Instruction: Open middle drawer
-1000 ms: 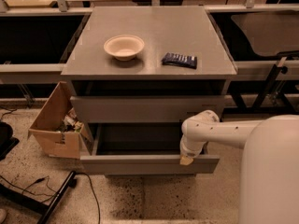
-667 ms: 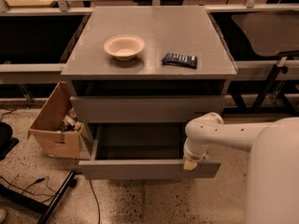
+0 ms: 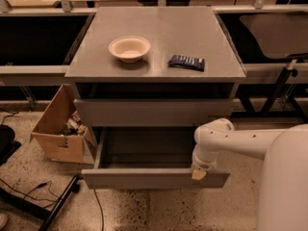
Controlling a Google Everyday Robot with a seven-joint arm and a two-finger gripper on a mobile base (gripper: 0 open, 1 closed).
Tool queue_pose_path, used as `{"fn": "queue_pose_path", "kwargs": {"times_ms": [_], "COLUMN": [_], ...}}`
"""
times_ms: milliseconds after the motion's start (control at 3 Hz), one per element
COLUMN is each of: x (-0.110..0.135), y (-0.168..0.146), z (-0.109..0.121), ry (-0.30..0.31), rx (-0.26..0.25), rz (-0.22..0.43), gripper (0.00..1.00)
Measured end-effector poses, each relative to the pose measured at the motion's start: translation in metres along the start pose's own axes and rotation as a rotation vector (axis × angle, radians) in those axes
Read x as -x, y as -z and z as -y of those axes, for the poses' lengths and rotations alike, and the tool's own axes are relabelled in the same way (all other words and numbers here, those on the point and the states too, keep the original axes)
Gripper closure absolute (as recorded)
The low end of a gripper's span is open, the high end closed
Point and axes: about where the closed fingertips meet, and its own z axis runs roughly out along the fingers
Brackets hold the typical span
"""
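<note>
The middle drawer (image 3: 144, 178) is a plain grey handleless drawer, pulled out toward the camera, with its shallow grey interior (image 3: 144, 148) showing. My gripper (image 3: 198, 173) points down at the top edge of the drawer's front panel, near its right end, on the end of my white arm (image 3: 226, 138). The grey drawer front above it (image 3: 144, 112) is pushed in. Anything below the open drawer is hidden by it.
On the grey cabinet top (image 3: 159, 28) sit a cream bowl (image 3: 129, 48) and a dark blue packet (image 3: 186, 62). An open cardboard box (image 3: 55, 129) with clutter stands left of the cabinet. Cables (image 3: 29, 191) and a black stand leg (image 3: 60, 203) lie on the speckled floor.
The middle drawer has slid further out toward the camera, and my gripper has moved with its front edge, down and slightly right.
</note>
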Motion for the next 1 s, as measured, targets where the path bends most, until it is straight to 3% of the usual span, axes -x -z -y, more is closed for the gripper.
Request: {"fn": "queue_pose_path", "kwargs": {"times_ms": [667,1000], "x": [-0.006,-0.004], "y": [0.0,0.0], "z": [-0.02,-0.021], "ry": [-0.008,-0.008], "rx": [0.044,0.044], "rz": [-0.01,-0.01], "gripper": [1.0,0.81]}}
